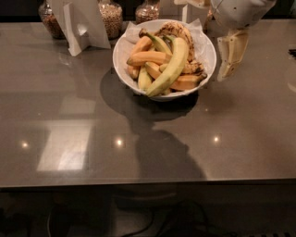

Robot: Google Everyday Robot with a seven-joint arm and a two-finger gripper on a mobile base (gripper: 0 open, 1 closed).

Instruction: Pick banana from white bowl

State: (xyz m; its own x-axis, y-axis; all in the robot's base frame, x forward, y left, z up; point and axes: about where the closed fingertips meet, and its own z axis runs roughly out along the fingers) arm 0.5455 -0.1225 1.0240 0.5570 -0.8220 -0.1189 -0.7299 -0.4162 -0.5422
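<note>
The white bowl [121,55], lined with white paper, stands at the back middle of the grey table. The banana [172,68], long, pale greenish-yellow and gently curved, lies on top of the pile, running from the upper right to the lower left. Smaller orange-yellow bananas [148,57] and brown-spotted ones [179,30] lie around and under it. My gripper [225,74] hangs from the arm at the top right, pointing down, just outside the bowl's right rim. It is beside the bowl and apart from the banana.
Glass jars of grains [110,16] [48,19] [148,10] stand along the table's back edge. A white folded stand [79,23] sits left of the bowl. The table's front edge [148,181] runs across the lower frame, with cables on the floor below.
</note>
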